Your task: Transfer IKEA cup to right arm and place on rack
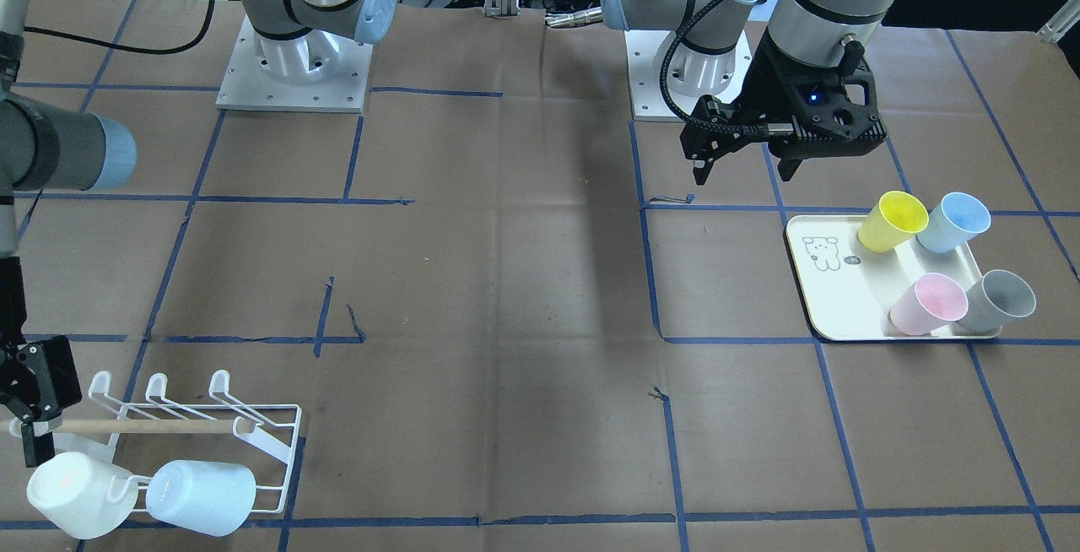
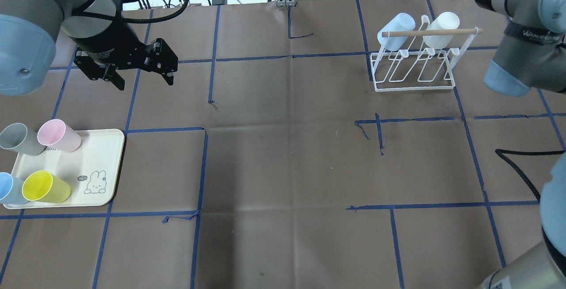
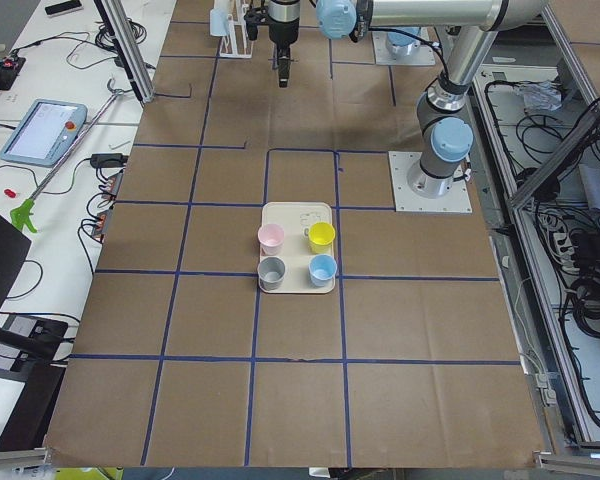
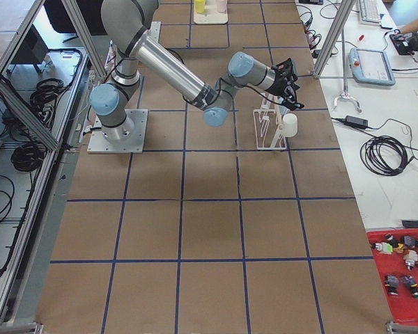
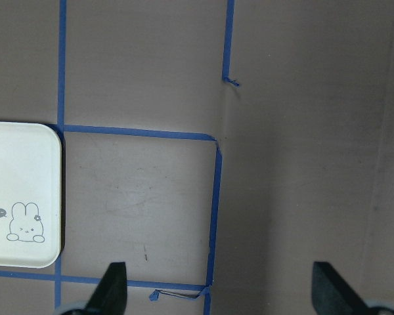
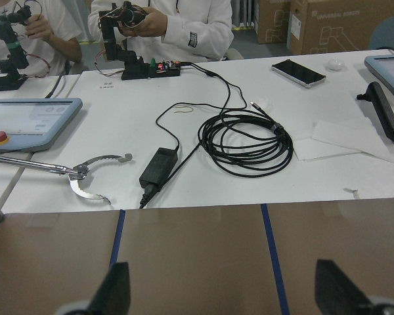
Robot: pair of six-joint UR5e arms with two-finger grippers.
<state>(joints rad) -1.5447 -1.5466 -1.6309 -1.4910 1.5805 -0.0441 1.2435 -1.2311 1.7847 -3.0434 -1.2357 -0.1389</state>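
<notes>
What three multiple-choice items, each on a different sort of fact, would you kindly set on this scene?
1. How many cups hang on the rack?
A) one B) two C) four
2. Where is the yellow cup?
A) on the tray B) on the rack C) on the bare table
3. What state is the left gripper in?
A) open and empty B) shut on a pink cup C) shut on a grey cup

Answers:
1 B: a pale blue cup and a white cup hang there.
2 A: it stands next to the bunny drawing.
3 A: its fingers are wide apart with nothing between them.
</notes>
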